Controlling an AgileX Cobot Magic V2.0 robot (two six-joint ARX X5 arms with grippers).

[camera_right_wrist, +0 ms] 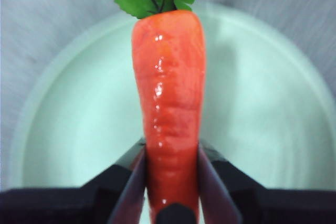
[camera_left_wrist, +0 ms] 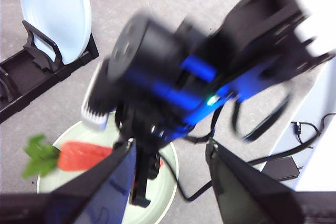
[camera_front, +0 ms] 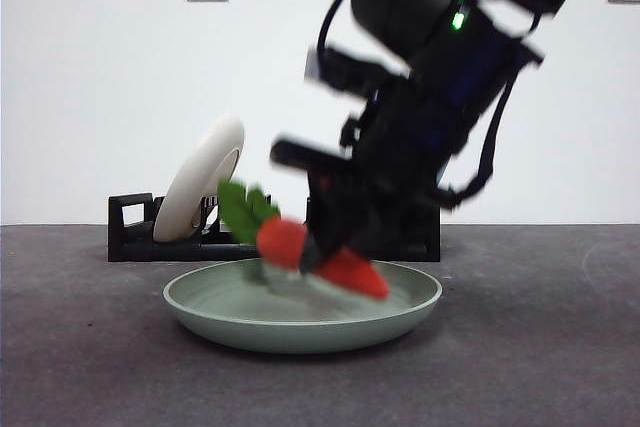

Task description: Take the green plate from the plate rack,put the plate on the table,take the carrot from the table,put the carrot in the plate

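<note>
The carrot [camera_front: 350,272] hangs tilted over the green plate [camera_front: 300,332], leaves raised, tip low inside the rim; whether it touches the plate I cannot tell. My right gripper [camera_front: 318,252] is shut around its middle. In the right wrist view the black jaws of the right gripper [camera_right_wrist: 170,182] pinch the carrot [camera_right_wrist: 168,93] above the green plate [camera_right_wrist: 262,103]. The plate lies flat on the table [camera_front: 540,367]. From above, the left wrist view shows the carrot [camera_left_wrist: 84,156] over the green plate [camera_left_wrist: 169,174]. My left gripper [camera_left_wrist: 169,148] hovers high, open and empty.
The black plate rack [camera_front: 130,232] stands behind the plate with a cream-white plate [camera_front: 200,182] leaning in it. The left wrist view shows a pale blue plate [camera_left_wrist: 52,11] upright in the plate rack [camera_left_wrist: 31,72]. A black adapter [camera_left_wrist: 283,166] with cables lies beyond the table edge.
</note>
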